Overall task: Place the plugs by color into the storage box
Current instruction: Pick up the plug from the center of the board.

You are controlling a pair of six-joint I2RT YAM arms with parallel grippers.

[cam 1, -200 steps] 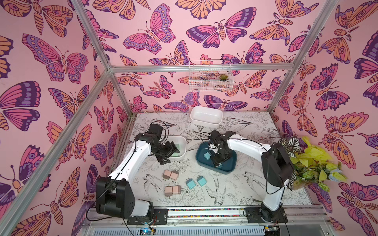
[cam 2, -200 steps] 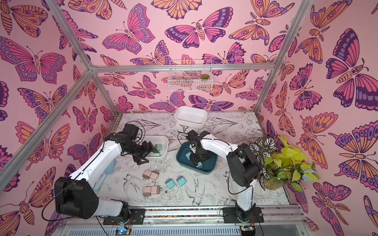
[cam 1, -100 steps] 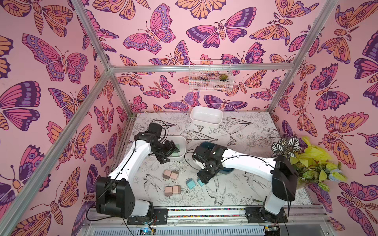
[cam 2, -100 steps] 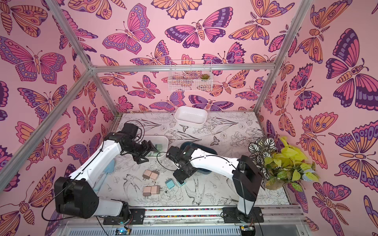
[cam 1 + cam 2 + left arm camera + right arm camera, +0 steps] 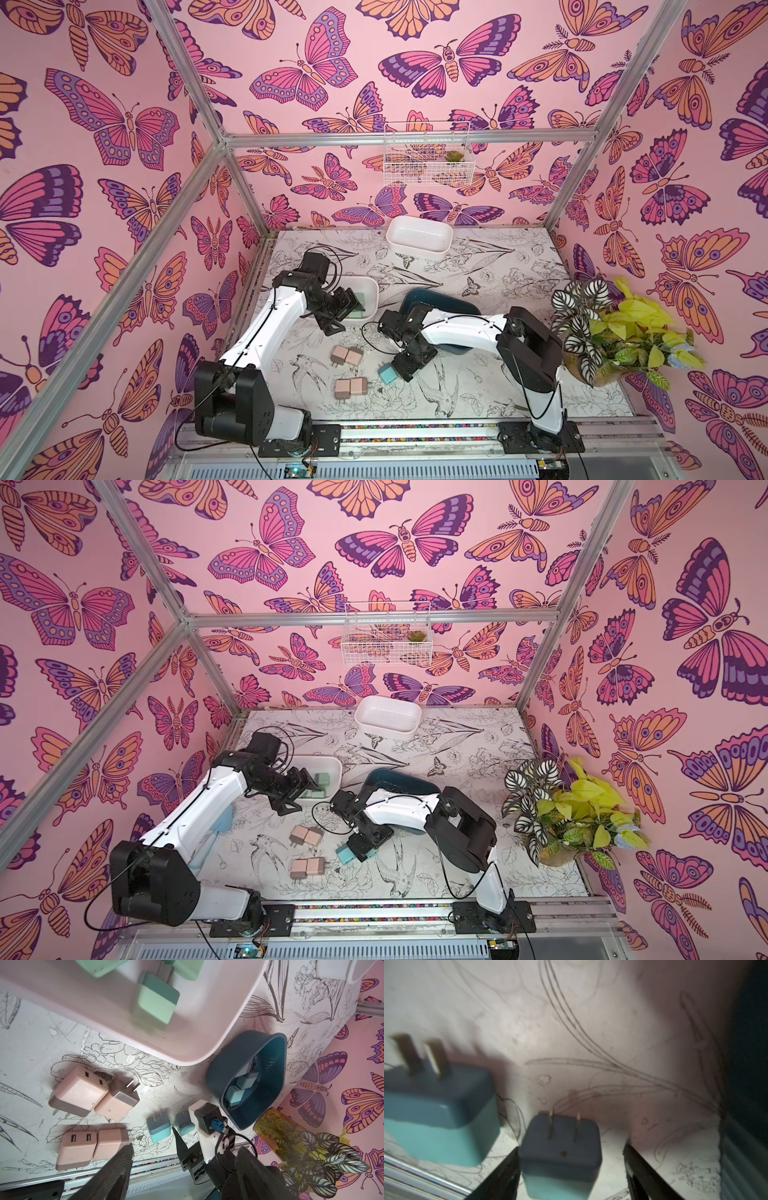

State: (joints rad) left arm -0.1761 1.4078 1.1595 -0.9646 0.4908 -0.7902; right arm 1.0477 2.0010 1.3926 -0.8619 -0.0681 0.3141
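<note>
Just beside teal plug (image 5: 560, 1153) between right jaws: second teal plug (image 5: 438, 1118).

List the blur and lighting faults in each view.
Right wrist view: dim and shadowed; the outer teal plug is smeared, the teal plug between the jaws of the right hand merely soft. Left wrist view: the mint plug in the white bin is blurred, the pink plugs crisp. Both top views: evenly lit, sharp.
</note>
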